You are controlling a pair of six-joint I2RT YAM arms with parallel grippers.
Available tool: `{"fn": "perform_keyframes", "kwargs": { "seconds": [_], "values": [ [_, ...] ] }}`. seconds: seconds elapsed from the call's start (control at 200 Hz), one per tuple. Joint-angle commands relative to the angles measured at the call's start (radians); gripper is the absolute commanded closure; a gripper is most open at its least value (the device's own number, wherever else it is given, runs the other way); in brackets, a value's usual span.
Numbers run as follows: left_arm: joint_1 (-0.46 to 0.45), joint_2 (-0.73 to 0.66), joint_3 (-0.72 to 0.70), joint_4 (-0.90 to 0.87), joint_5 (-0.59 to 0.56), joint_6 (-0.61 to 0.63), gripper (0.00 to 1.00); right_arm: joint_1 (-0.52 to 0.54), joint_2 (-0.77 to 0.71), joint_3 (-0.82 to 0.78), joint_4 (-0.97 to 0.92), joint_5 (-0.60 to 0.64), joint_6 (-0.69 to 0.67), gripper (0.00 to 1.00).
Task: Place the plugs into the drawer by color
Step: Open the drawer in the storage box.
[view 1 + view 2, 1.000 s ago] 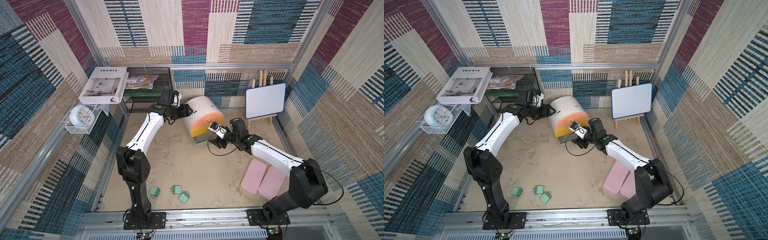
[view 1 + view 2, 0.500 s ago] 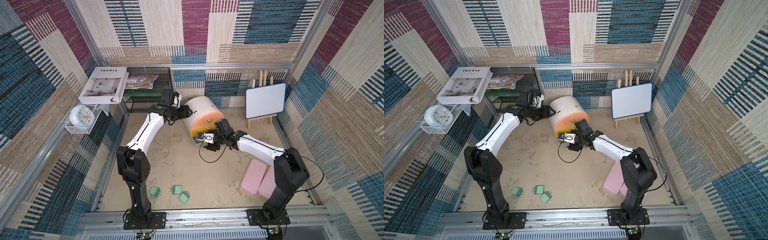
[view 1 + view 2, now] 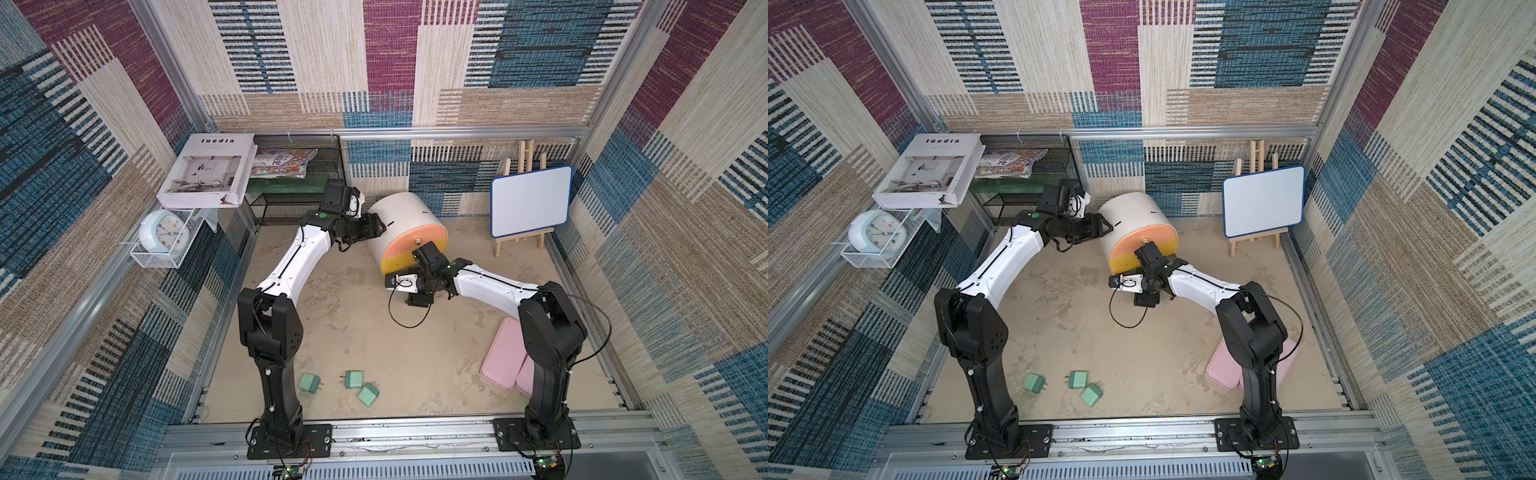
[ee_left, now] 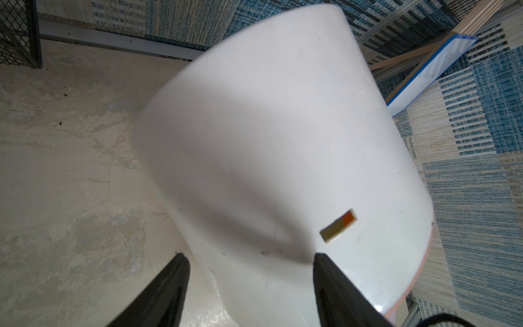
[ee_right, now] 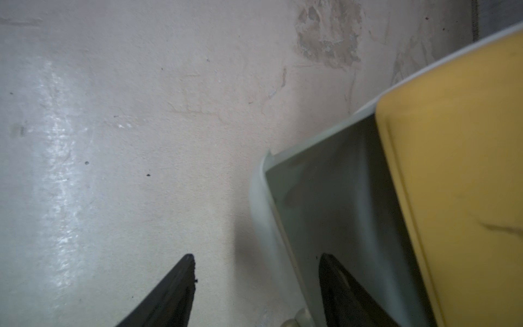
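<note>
Right tool (image 5: 255,256), jaws apart, has apparently shifted down to the grey-green drawer (image 5: 325,198).

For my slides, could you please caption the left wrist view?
Left gripper, jaws apart, at the curved shell of the white barrel cabinet.

You're looking at two matching arms, left arm (image 3: 291,266) and right arm (image 3: 494,291): glossy white link shells with thin black seams, matte black joints and columns. Green dot sticker (image 3: 321,215) near the left wrist. Thin black cable loop (image 3: 410,326) off the right wrist. Black screwed base plates (image 3: 289,440). Left gripper (image 4: 249,254) and right gripper (image 5: 257,256): black tapered fingers.
</note>
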Motion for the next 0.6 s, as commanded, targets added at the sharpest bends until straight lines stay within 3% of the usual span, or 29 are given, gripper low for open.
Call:
{"fn": "perform_keyframes", "kwargs": {
  "seconds": [0.0, 0.596],
  "values": [
    [0.003, 0.013, 0.01, -0.005, 0.014, -0.002, 0.27, 0.009, -0.008, 0.001, -0.066, 0.029, 0.001, 0.28],
    [0.007, 0.064, 0.041, -0.011, -0.007, 0.001, 0.27, 0.021, -0.12, -0.135, -0.059, 0.065, 0.024, 0.28]
  ]
}}
